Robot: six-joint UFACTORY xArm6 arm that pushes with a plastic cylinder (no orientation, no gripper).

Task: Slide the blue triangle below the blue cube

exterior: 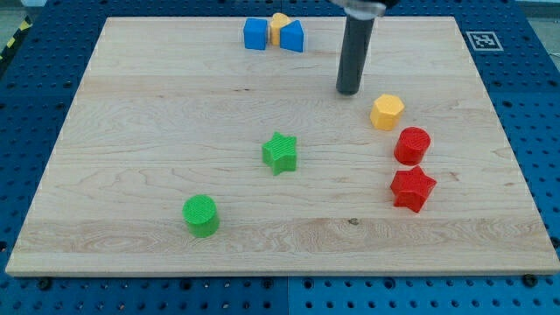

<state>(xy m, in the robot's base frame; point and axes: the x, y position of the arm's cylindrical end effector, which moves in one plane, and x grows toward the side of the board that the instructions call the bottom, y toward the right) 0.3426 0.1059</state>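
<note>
Wooden bench on blue pegboard. Tool is a plain dark rod, nothing to open or close, holding nothing; tip down on bare wood, right of centre, upper half. Blue triangle near top edge, up and to view's left of tip, apart from it. Yellow block wedged between triangle & blue cube, touching both. Yellow hexagon just below-right of tip, not touching. Red cylinder & red star under that. Green star mid-bench, green cylinder lower left.
</note>
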